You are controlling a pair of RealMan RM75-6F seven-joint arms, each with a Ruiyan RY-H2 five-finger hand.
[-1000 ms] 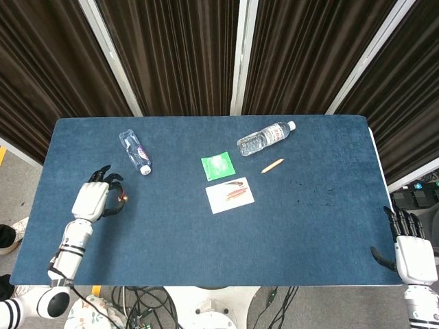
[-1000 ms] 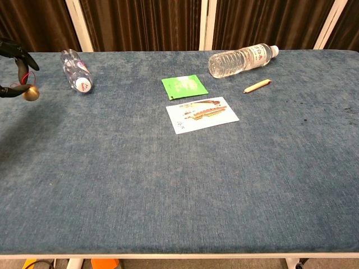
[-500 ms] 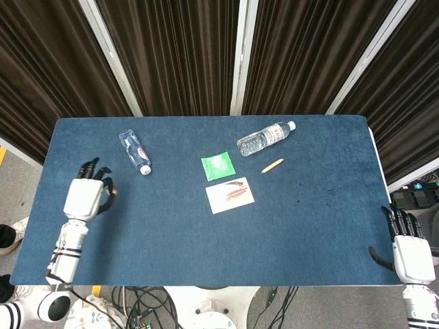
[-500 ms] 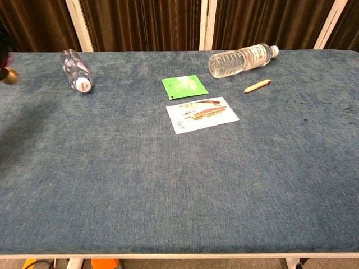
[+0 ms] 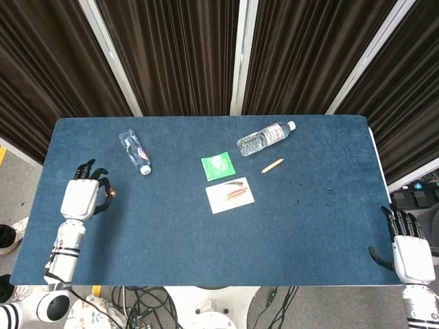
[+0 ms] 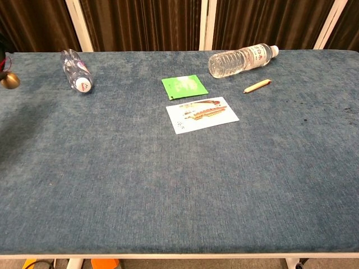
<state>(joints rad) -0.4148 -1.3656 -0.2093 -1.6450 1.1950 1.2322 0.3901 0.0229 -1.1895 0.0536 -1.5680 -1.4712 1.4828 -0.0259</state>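
Inventory, blue cloth surface (image 5: 171, 233).

- Left robot hand (image 5: 81, 198): over the left part of the surface, fingers curled in. At its fingertips sits a small brass-coloured ball (image 6: 9, 81), which the chest view shows at the frame edge, lifted clear of the cloth with a red cord just above it. Judged pinched and held, though the grip itself is too small to make out for certain.
- Right robot hand (image 5: 409, 252): at the near right corner, off the edge of the surface, fingers spread, holding nothing.
- Small bottle (image 5: 135, 152): lying on its side, far left, just beyond the left robot hand, apart from it.
- Large bottle (image 5: 265, 138): lying on its side, far centre-right.
- Green packet (image 5: 218, 166): flat, centre.
- White card (image 5: 230, 195): flat, just nearer than the packet, printed with red-brown figures.
- Pencil (image 5: 272, 165): lying between the large bottle and the card, touching neither.

Progress, judged: the ball is picked up and in the air over the left side; setting it down is left. Bottles, packet, card and pencil lie untouched.
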